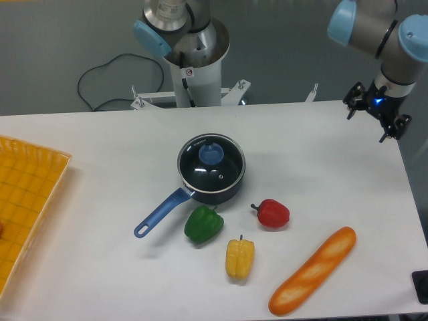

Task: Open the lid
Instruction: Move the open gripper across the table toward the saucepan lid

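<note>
Nearest the bench point(100, 281) front edge: baguette point(312, 271) at right, yellow pepper point(240, 258), then green pepper point(203, 225) and red pepper point(273, 213). Mid-bench, the lid point(211, 160) sits closed on the blue saucepan point(200, 190), handle pointing front-left. Orange tray point(27, 200) at left edge. Far right, gripper point(376, 120) hangs above the bench edge, fingers apart, well clear of the lid.

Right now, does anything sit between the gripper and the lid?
Nothing visible does. The gripper hangs over the table's far right edge, and only bare table lies between it and the lid on the saucepan. The peppers and bread lie nearer the camera.
</note>
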Robot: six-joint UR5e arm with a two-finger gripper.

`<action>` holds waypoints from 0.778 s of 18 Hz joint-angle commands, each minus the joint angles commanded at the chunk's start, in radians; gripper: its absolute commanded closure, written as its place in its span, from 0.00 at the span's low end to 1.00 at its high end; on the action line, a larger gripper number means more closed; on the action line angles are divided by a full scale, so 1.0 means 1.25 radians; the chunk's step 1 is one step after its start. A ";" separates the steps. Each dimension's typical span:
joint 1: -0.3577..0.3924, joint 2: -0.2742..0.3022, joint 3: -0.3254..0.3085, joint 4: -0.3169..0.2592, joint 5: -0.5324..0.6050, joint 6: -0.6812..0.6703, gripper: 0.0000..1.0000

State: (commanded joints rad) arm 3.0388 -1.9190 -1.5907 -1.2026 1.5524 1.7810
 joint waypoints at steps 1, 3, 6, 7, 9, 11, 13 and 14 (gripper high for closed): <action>0.001 0.000 0.000 0.000 -0.001 0.000 0.00; 0.002 0.001 0.000 -0.001 -0.002 0.001 0.00; 0.000 0.006 -0.001 -0.002 -0.001 0.001 0.00; -0.002 0.011 -0.004 -0.002 0.001 0.001 0.00; 0.000 0.027 -0.031 -0.002 0.001 0.005 0.00; 0.017 0.067 -0.077 0.000 0.001 0.006 0.00; 0.045 0.114 -0.118 0.001 0.001 -0.001 0.00; 0.060 0.138 -0.136 0.000 -0.004 0.000 0.00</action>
State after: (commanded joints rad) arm 3.1138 -1.7460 -1.7608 -1.2026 1.5478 1.7809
